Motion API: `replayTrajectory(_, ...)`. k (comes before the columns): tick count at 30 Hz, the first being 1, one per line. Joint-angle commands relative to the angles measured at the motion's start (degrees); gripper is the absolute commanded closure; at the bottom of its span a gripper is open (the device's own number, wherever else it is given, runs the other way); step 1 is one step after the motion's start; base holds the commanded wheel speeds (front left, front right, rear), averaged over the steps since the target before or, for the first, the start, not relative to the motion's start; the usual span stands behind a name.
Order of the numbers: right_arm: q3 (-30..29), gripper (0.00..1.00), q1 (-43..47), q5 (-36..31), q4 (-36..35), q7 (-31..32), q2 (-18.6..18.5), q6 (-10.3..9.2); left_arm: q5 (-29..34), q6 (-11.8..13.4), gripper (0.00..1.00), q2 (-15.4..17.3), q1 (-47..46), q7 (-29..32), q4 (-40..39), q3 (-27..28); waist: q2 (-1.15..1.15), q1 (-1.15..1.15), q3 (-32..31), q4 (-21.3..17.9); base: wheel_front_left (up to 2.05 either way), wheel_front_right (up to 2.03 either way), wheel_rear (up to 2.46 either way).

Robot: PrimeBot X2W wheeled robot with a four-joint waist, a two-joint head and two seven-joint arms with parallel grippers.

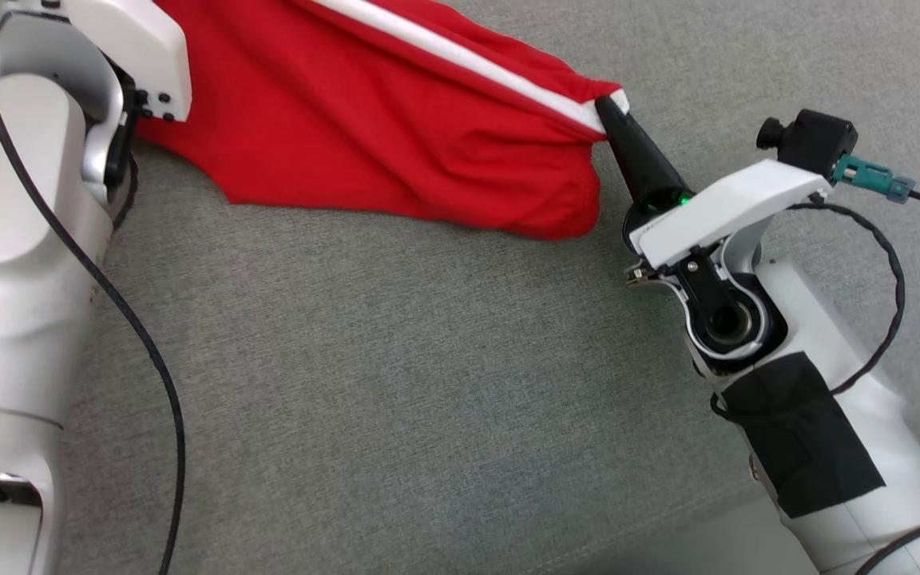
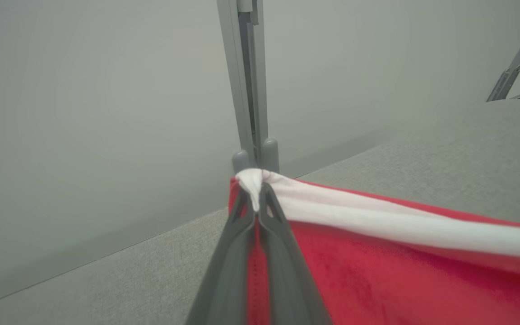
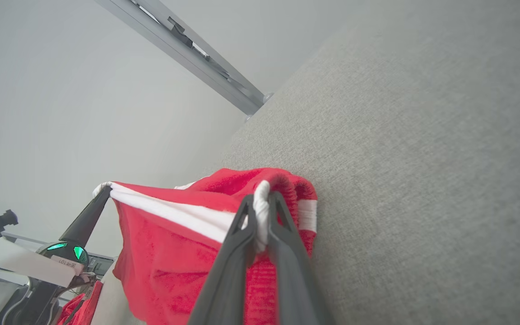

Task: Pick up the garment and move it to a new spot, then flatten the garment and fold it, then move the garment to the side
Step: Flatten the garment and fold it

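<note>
Closed tight with the right gripper (image 1: 608, 107) on one end of the white stripe (image 1: 460, 56) of the red garment (image 1: 364, 128); closed likewise with the left gripper (image 2: 256, 201) on the other end. Held stretched between both, sagging low over the far part of the grey fabric surface (image 1: 396, 383).

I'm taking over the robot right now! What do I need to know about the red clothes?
Left gripper: shut on the red garment, pinching one end of its white stripe.
Right gripper: shut on the stripe's other end.
Garment: lifted and stretched between both grippers over the grey cushion.
Done: picked up.
Left: lay it down, flatten, fold, move it aside.
</note>
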Motion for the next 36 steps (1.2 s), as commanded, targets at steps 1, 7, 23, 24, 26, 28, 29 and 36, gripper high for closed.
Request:
replayTrajectory(1,0.9,1.0,-1.8,1.7,1.0,-2.0,-0.5,0.01,0.7,-0.7,1.0,0.7,-2.5,0.4,1.6,-0.5,0.0,0.0,1.0,-0.9,0.0,0.0,0.0)
replayTrajectory(7,4.0,1.0,-6.9,6.1,5.2,-7.5,-0.5,0.01,2.4,-1.4,1.0,0.8,-7.3,2.0,6.1,-2.7,0.0,0.0,2.6,-2.1,0.0,0.0,0.0)
replayTrajectory(23,15.3,0.0,-14.5,16.2,15.9,-12.4,-0.2,0.02,2.9,-1.0,0.84,-0.1,-12.8,2.1,15.6,-5.0,0.0,0.0,5.7,-2.9,0.0,0.0,0.0)
replayTrajectory(24,15.7,0.0,-14.9,16.4,16.4,-12.8,-0.2,0.02,2.8,-1.0,0.65,-0.2,-12.9,1.8,16.0,-5.1,0.0,0.0,5.8,-2.8,0.0,0.0,0.0)
replayTrajectory(26,16.2,0.0,-15.7,17.2,17.1,-13.2,-0.2,0.07,2.7,-0.7,0.46,-0.6,-13.2,0.6,16.4,-5.0,0.0,0.0,5.8,-2.7,0.0,0.0,0.0)
replayTrajectory(28,16.3,0.0,-16.3,17.8,17.7,-13.5,-0.2,0.08,2.3,-0.3,0.0,-0.8,-13.5,-0.9,16.8,-4.8,0.0,0.0,5.8,-2.6,0.0,0.0,0.0)
replayTrajectory(29,16.4,0.0,-16.6,17.8,17.9,-13.6,-0.2,0.08,2.2,-0.3,0.0,-1.1,-13.5,-1.4,17.1,-4.9,0.0,0.0,5.7,-2.4,0.0,0.0,0.0)
replayTrajectory(36,11.8,0.0,-17.3,13.9,18.9,-13.8,-0.4,0.08,0.8,0.1,0.0,-2.4,-13.4,-7.0,18.1,-4.3,0.0,0.0,3.6,-1.3,0.0,0.0,0.0)
